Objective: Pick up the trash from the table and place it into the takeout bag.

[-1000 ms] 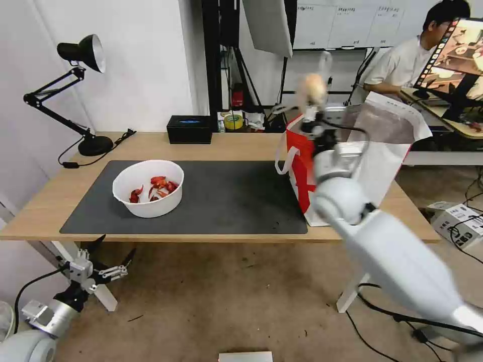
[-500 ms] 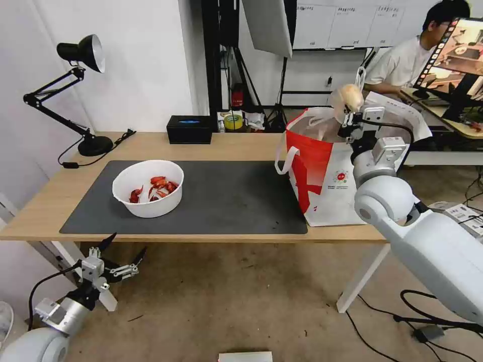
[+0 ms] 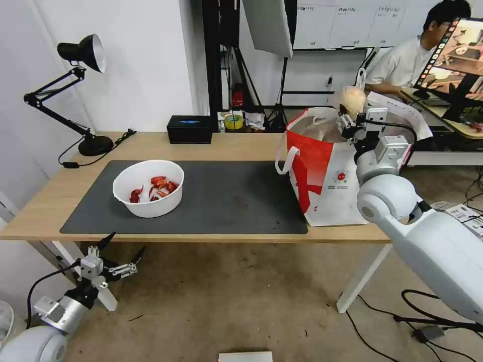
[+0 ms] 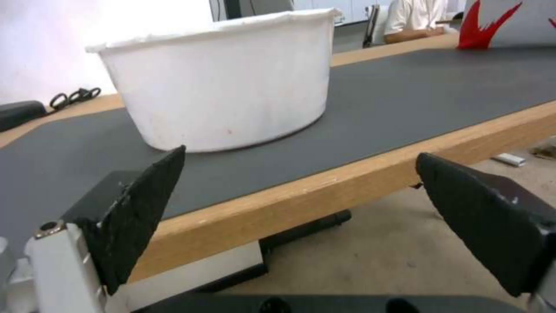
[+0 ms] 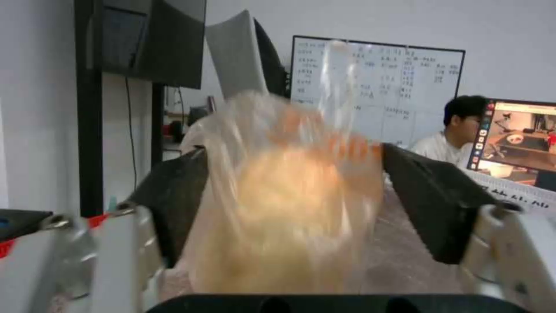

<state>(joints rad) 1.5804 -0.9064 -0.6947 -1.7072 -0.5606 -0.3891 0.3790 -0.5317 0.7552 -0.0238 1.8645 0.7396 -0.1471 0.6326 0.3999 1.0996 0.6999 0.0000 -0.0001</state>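
A light wood table (image 3: 211, 146) with white legs carries a large dark grey mat (image 3: 226, 201). At the table's right end stands the red-and-white takeout bag (image 3: 322, 176), upright and open, silver lining showing inside. The robot's right arm reaches up over it; the right gripper (image 3: 350, 114) sits above the bag's open mouth with its fingers opening around a small knotted clear bag (image 3: 352, 98) of pale yellowish scraps. From the right wrist, the clear bag bulges between the two dark pads (image 5: 425, 204). On the mat's left part sits a white round bowl (image 3: 148, 188) holding red crayfish shells (image 3: 157, 187). The left gripper (image 3: 116, 253) hangs low, in front of the table's front edge and about level with the tabletop, its fingers spread wide apart and holding nothing. A black tissue box (image 3: 189, 129) rests at the table's back edge, and a black desk lamp (image 3: 75, 90) stands at the back left corner.
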